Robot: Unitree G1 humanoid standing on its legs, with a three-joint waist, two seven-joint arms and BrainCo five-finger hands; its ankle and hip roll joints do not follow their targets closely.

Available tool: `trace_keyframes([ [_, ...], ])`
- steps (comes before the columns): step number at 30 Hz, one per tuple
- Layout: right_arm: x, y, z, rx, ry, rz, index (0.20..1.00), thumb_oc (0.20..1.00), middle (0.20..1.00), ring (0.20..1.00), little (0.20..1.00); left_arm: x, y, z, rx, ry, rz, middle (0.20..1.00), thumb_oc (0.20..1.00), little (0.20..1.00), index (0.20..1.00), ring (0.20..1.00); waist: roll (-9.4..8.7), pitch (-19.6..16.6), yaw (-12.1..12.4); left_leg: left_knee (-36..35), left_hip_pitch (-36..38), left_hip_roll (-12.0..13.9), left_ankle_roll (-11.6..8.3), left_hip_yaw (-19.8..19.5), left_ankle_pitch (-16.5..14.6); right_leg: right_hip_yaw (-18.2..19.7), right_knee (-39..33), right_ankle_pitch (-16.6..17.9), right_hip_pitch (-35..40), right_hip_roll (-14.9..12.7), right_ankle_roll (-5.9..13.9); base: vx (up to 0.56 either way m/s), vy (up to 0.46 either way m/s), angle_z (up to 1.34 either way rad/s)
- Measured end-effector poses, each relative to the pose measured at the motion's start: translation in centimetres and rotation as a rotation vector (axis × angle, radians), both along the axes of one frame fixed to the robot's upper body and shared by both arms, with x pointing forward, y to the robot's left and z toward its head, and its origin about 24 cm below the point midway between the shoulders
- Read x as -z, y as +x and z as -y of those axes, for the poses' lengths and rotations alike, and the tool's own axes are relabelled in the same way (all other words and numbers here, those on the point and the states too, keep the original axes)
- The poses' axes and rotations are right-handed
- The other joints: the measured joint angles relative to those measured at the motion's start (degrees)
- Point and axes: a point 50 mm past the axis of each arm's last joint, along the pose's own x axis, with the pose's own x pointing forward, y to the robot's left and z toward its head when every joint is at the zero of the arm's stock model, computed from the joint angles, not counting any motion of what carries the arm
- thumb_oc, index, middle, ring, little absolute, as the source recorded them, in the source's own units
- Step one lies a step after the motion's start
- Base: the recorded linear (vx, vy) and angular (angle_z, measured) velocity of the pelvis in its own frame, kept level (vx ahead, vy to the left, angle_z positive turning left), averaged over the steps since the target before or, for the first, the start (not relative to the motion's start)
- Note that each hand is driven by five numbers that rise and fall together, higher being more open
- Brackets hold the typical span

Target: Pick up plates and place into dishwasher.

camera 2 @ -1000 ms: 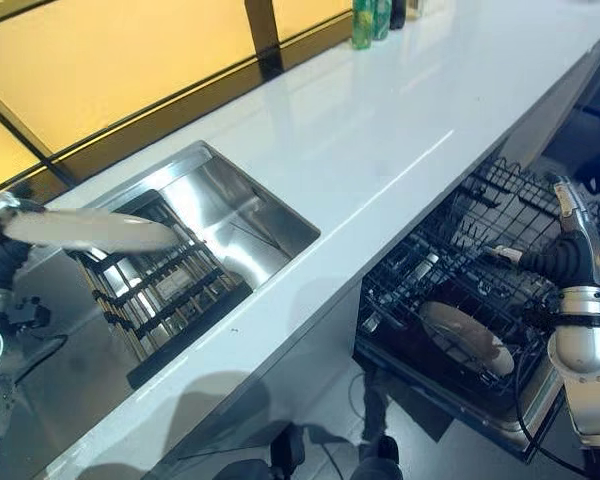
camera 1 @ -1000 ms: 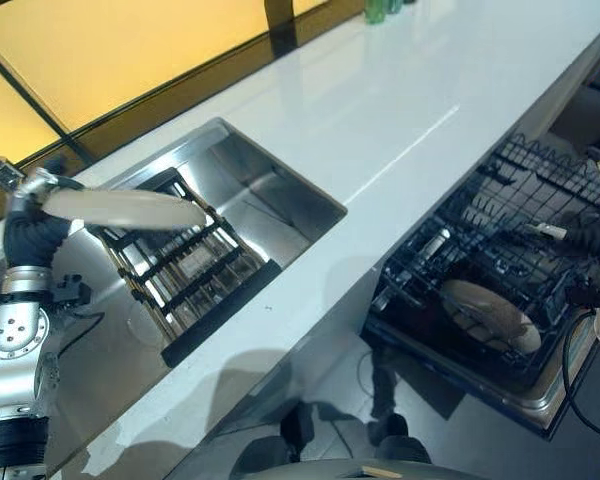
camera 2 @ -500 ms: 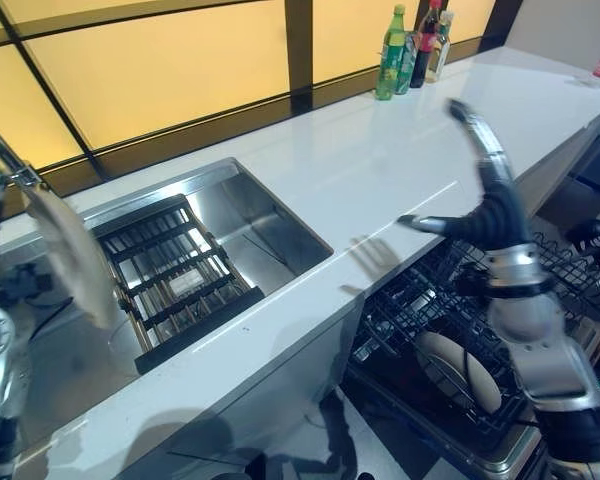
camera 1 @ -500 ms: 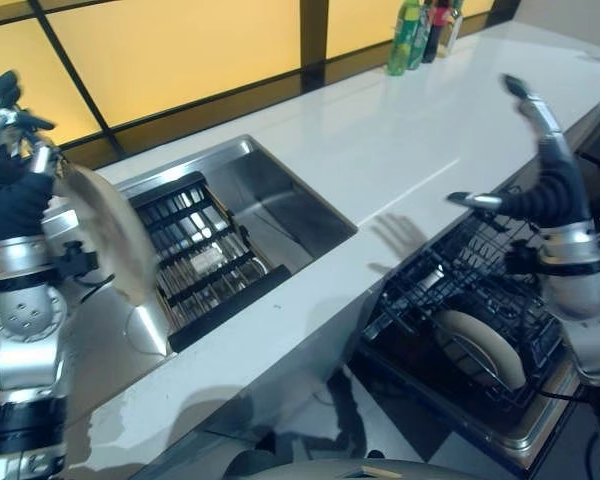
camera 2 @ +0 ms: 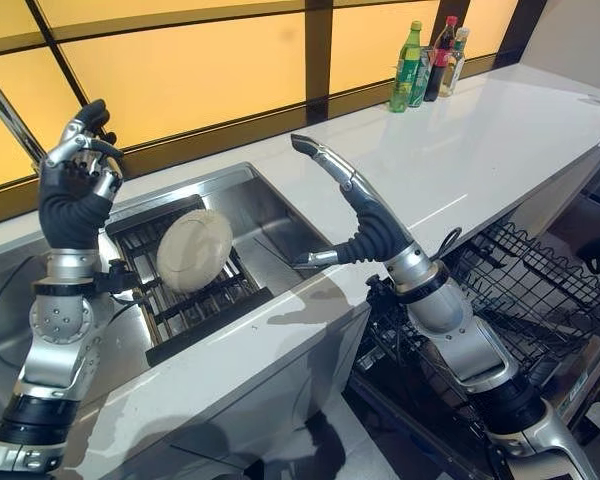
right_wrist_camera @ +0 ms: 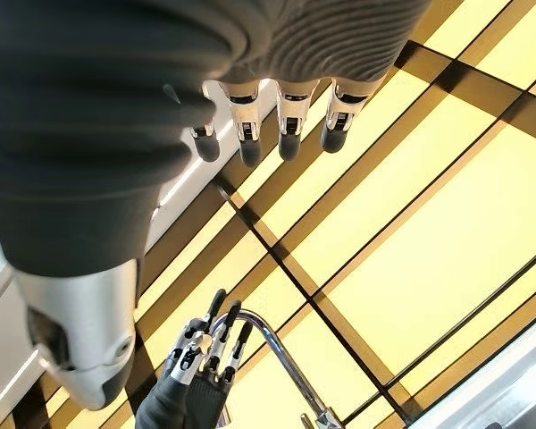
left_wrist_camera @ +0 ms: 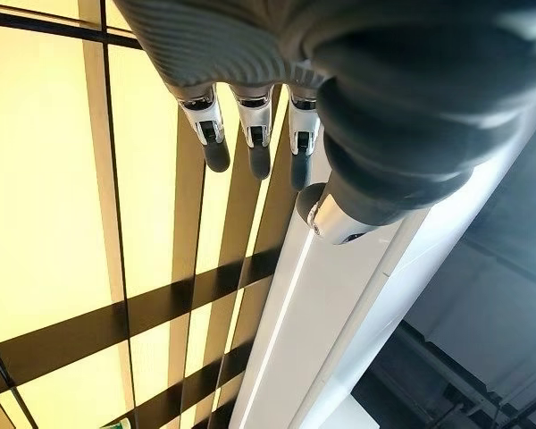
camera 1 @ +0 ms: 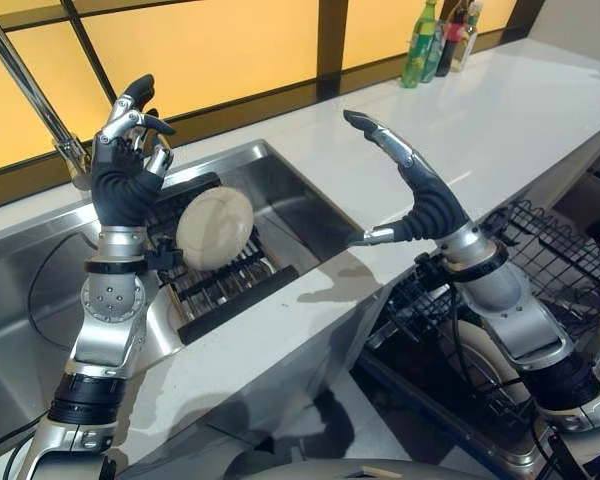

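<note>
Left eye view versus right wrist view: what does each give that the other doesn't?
Left eye view: a round cream plate tilted at the black sink rack, the black wire dishwasher basket, and the open right hand from the side. Right wrist view: the curved top of the steel faucet. Shared: the open, empty left hand raised before yellow window panels.

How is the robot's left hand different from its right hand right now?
The left hand is up over the sink, while the right hand is up over the white counter. The left hand's fingers bend a little and are bunched together; the right hand's fingers stretch out straight, thumb poking sideways. Same: both are raised and hold nothing.
</note>
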Motion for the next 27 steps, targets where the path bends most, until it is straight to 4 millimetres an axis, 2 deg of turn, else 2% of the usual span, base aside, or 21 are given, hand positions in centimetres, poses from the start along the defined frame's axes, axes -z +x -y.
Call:
trace_keyframes([
  [14,0.2,0.2,-0.3,0.005,0.021,-0.025,1.000,1.000,1.000,1.000,1.000,0.2,0.2,-0.2,-0.024,-0.006,-0.029,0.200,0.200,0.200,0.200,0.200,0.04,-0.58,0.40,-0.04,0.09,-0.23,0.03,-0.76,0.04,-0.74,-0.31,-0.01,0.71,-0.13,0.01,0.01,0.008,0.02],
  [17,0.3,0.3,-0.2,0.009,0.020,-0.030,1.000,1.000,1.000,1.000,1.000,0.8,0.7,-0.5,-0.127,0.101,-0.083,0.200,0.200,0.200,0.200,0.200,0.24,-0.76,0.53,-0.05,0.07,-0.26,0.03,-0.85,0.04,-0.91,-0.40,-0.01,0.82,-0.13,0.01,0.03,0.035,0.03],
  [18,0.3,0.3,-0.2,0.014,0.019,-0.036,1.000,1.000,1.000,1.000,1.000,1.4,1.2,-0.9,-0.195,0.182,-0.127,0.263,0.263,0.263,0.263,0.263,0.37,-0.86,0.51,-0.05,0.08,-0.26,0.03,-0.87,0.05,-0.95,-0.41,-0.01,0.83,-0.13,0.01,0.03,0.040,0.01],
  [19,0.4,0.4,-0.2,0.019,0.017,-0.042,1.000,1.000,1.000,1.000,1.000,2.0,1.6,-1.6,-0.282,0.275,-0.170,1.000,1.000,1.000,1.000,1.000,0.48,-0.93,0.56,-0.05,0.05,-0.27,0.03,-0.89,0.05,-0.96,-0.49,-0.01,0.87,-0.14,0.02,0.03,0.035,0.01],
  [21,0.4,0.5,0.1,0.030,0.008,-0.060,1.000,1.000,1.000,1.000,1.000,3.4,2.3,-4.4,-0.466,0.470,-0.293,1.000,1.000,1.000,1.000,1.000,0.63,-1.01,0.32,-0.13,0.04,-0.20,-0.01,-0.89,0.08,-1.05,-0.61,0.00,0.90,-0.14,0.00,0.01,0.020,0.00],
  [23,0.4,0.7,0.6,0.048,0.006,-0.081,1.000,1.000,1.000,1.000,1.000,5.2,2.5,-7.6,-0.629,0.533,-0.448,1.000,1.000,1.000,1.000,1.000,0.92,-1.10,0.23,-0.28,0.02,-0.25,-0.01,-0.88,0.08,-1.09,-0.64,0.00,0.88,-0.14,0.01,0.00,0.000,0.00],
  [25,0.7,0.8,0.6,0.056,0.019,-0.096,1.000,1.000,1.000,1.000,1.000,6.5,2.1,-8.1,-0.668,0.553,-0.523,1.000,1.000,1.000,1.000,1.000,0.93,-1.09,0.45,-0.36,-0.04,-0.31,-0.01,-0.97,0.09,-1.15,-0.64,-0.03,0.79,-0.14,0.02,0.01,0.004,0.02],
  [27,0.9,0.9,0.6,0.068,0.022,-0.113,1.000,1.000,1.000,1.000,1.000,8.2,2.0,-7.3,-0.635,0.576,-0.594,1.000,1.000,1.000,1.000,1.000,0.97,-1.07,0.93,-0.36,-0.14,-0.45,0.05,-1.22,0.13,-1.26,-0.65,-0.08,0.83,-0.24,0.07,0.03,0.010,0.06],
])
